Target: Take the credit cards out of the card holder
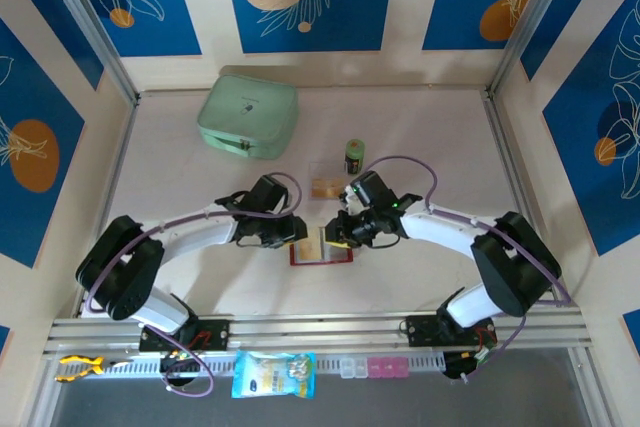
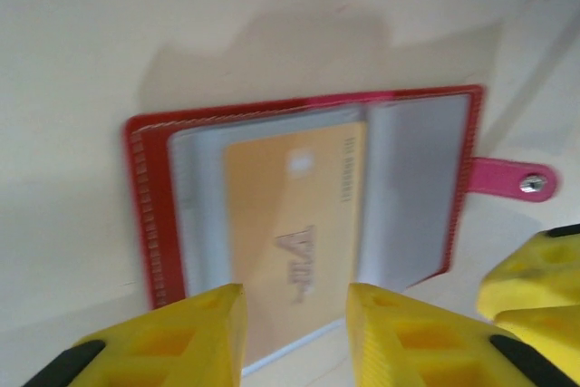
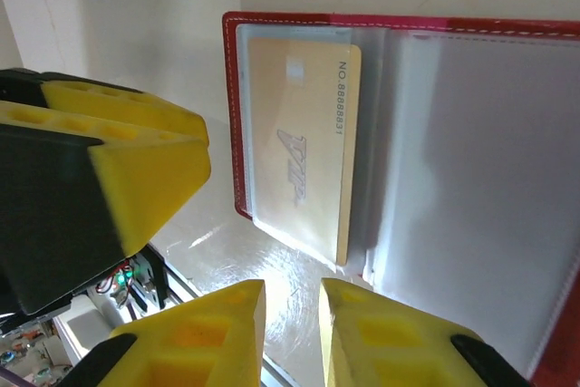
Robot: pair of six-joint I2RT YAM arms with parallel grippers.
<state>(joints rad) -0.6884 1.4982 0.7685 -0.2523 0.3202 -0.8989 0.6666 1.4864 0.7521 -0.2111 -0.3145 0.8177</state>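
Left hand (image 2: 294, 328) and right hand (image 3: 291, 324) (both with fingers apart) hover at the open card holder (image 2: 145, 210)

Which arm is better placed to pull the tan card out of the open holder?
Left, probably: the left fingers straddle the tan card's protruding edge, open; the right fingers sit short of it.

The tan credit card (image 3: 299, 133) in the card holder (image 3: 480, 178) reads "NO.8888831" (along 1 long edge). "VIP" marks its middle.
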